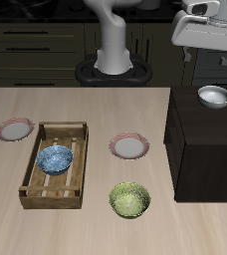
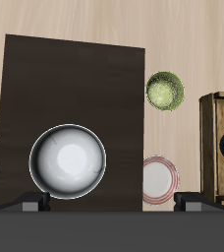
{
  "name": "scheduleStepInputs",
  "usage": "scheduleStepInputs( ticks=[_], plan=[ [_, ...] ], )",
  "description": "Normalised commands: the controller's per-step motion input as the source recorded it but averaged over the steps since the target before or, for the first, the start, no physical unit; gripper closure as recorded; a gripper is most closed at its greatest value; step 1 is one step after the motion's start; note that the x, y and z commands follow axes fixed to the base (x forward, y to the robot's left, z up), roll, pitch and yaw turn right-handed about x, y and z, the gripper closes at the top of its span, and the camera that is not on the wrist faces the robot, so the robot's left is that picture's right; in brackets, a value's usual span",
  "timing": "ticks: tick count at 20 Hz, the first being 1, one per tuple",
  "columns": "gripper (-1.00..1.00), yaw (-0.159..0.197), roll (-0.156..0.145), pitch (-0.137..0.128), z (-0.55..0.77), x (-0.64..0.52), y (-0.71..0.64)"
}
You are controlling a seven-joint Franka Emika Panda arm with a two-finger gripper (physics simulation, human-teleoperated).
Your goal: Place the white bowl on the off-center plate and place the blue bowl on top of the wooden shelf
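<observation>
- The wooden shelf [image 1: 203,144] is the biggest thing here — a dark block at the table's edge, its flat top bare but for one bowl.
- The slatted crate [image 1: 31,171] sits well apart from the shelf across the table, and the blue bowl [image 1: 55,159] lies inside it, untouched.
- The gripper [image 1: 217,22] hangs high above the shelf; only two dark finger tips [image 2: 32,205] show in the wrist view, set wide, so I'd call the jaws spread with nothing in them.
- The white bowl [image 1: 214,96] rests on the shelf's top, toward the far end, directly below the hand.
- The off-center plate [image 1: 130,147] lies on the table at the far left, beyond the crate; I take this one as the target, though a twin plate [image 1: 15,128] sits between the shelf and the crate.
- A yellow-green bowl [image 1: 129,200] stands nearer the front edge.
- To my eye the step in hand is fetching the white bowl: come straight down, one finger inside the rim and one outside, pinch the wall — then lift clear of the shelf's edge before carrying across.
</observation>
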Motion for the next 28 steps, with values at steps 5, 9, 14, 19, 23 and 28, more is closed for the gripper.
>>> scheduleStepInputs(
  ticks=[5, 9, 14, 19, 23, 28],
  plan=[
    [-1.00, -0.017, 0.030, 0.025, -0.29, -0.06, 0.08],
    [-1.00, -0.021, -0.013, 0.022, -0.23, 0.08, -0.03],
    [-1.00, -0.018, -0.002, 0.010, -0.14, 0.06, -0.09],
    [-1.00, -0.026, 0.009, -0.001, -0.15, -0.01, -0.02],
    [-1.00, -0.011, 0.013, 0.015, -0.26, 0.01, 0.02],
    [-1.00, -0.009, 0.010, 0.013, -0.23, -0.03, 0.01]
  ],
)
